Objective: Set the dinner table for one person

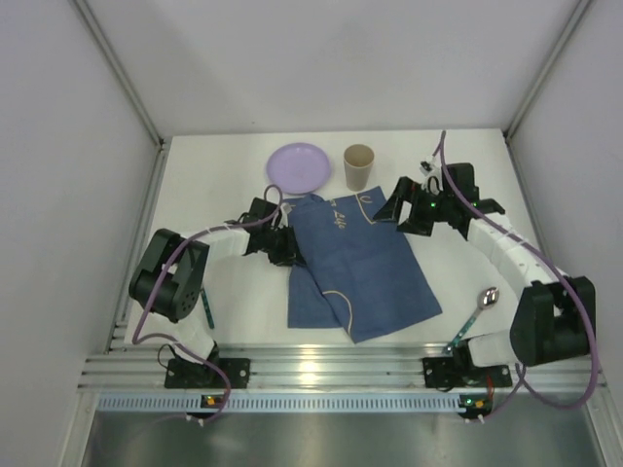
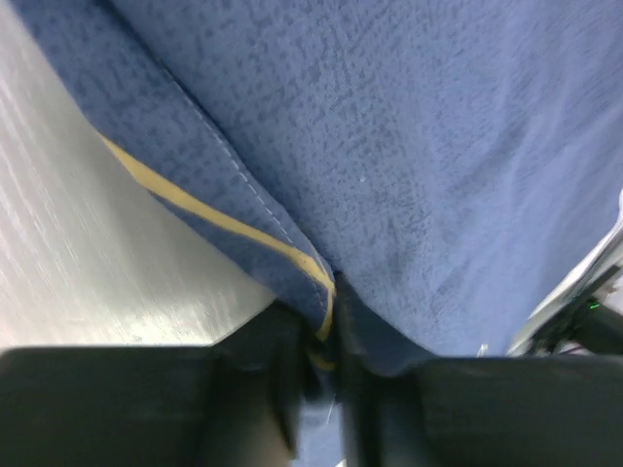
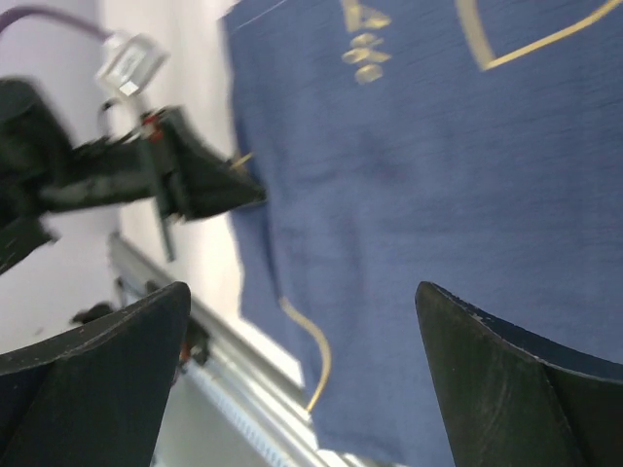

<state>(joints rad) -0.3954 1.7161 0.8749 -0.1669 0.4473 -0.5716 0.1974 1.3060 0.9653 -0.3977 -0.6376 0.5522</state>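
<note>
A blue cloth placemat (image 1: 360, 268) with cream line drawings lies rumpled on the white dinner table (image 1: 234, 311). Its left edge is folded over. My left gripper (image 1: 288, 243) is shut on that folded left edge; the left wrist view shows the jaws (image 2: 331, 341) pinching the blue cloth (image 2: 409, 146) at a yellow line. My right gripper (image 1: 394, 209) is open and empty, just above the placemat's far right corner. In the right wrist view its fingers (image 3: 302, 292) stand wide apart over the placemat (image 3: 438, 175), with the left gripper (image 3: 185, 180) at the cloth's other edge.
A purple plate (image 1: 299, 165) and a tan paper cup (image 1: 358, 166) stand at the back of the table. A spoon with a teal handle (image 1: 476, 313) lies near the right arm's base. A thin teal item (image 1: 207, 311) shows by the left arm's base. An aluminium rail (image 1: 321, 370) runs along the near edge.
</note>
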